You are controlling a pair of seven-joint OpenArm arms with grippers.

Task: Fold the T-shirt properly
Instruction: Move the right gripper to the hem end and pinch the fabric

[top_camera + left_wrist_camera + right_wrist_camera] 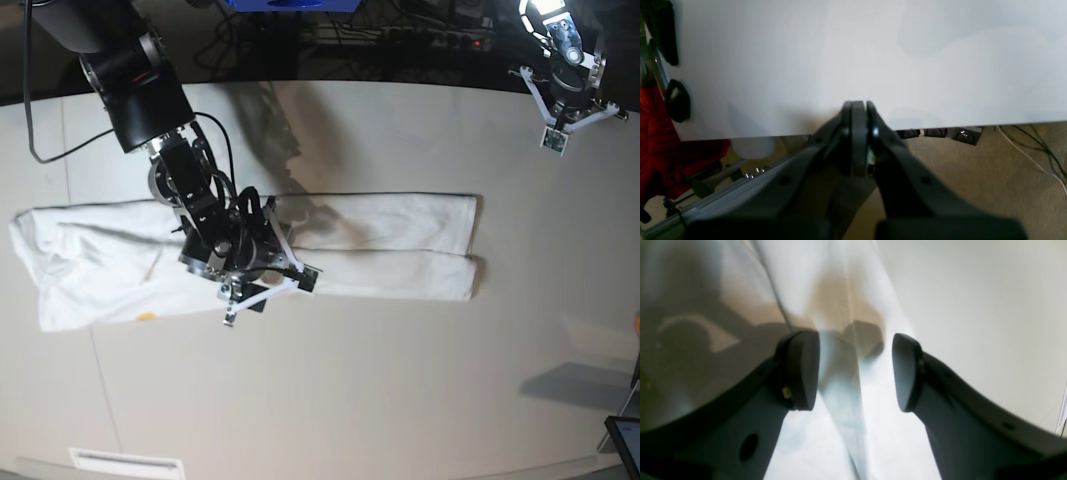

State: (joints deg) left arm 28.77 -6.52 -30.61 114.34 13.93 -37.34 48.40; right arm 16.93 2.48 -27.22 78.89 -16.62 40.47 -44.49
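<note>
- I see one wide, pale, smooth desk [400, 400]; it carries everything. My worry is that cloth slides easily on so slick a top, so a one-sided pull could skew the strip.
- I count one large white cloth T-shirt [400, 225], already folded into a long band lying left to right across the middle of the desk, plain side up, a speck of orange print at its lower left edge. The left end looks looser and wider, so I judge a cross fold could end uneven.
- I have two arms. The right claw [855, 370] hangs over the band's middle, spread, a raised crease between its tips, pinching nothing. It could catch just one layer and pull the fold open.
- The left claw [858, 111] is pressed together, empty, parked well away from the shirt.
</note>
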